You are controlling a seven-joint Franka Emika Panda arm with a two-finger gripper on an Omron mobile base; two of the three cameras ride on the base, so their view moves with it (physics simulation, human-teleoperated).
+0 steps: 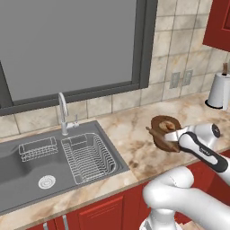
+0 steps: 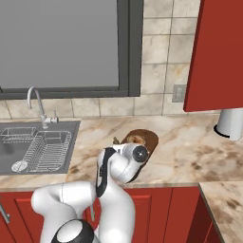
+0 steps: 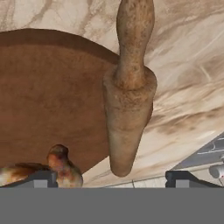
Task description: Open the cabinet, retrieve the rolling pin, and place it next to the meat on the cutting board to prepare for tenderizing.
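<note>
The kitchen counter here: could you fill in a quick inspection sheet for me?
Surface: marbled counter, sink set in it.
Job's things: rolling pin lies across the edge of the round cutting board; meat on the board.
Clutter: dish rack in the sink, paper towel roll.
Gripper: gripper open over the rolling pin, fingers apart on either side.
Cables: nothing seen.
Surroundings: window, tiled wall, faucet, red cabinet.

Brown rolling pin [image 3: 127,105] lies across the round dark cutting board's [image 3: 48,100] edge; tan meat [image 3: 61,168] beside it.
</note>
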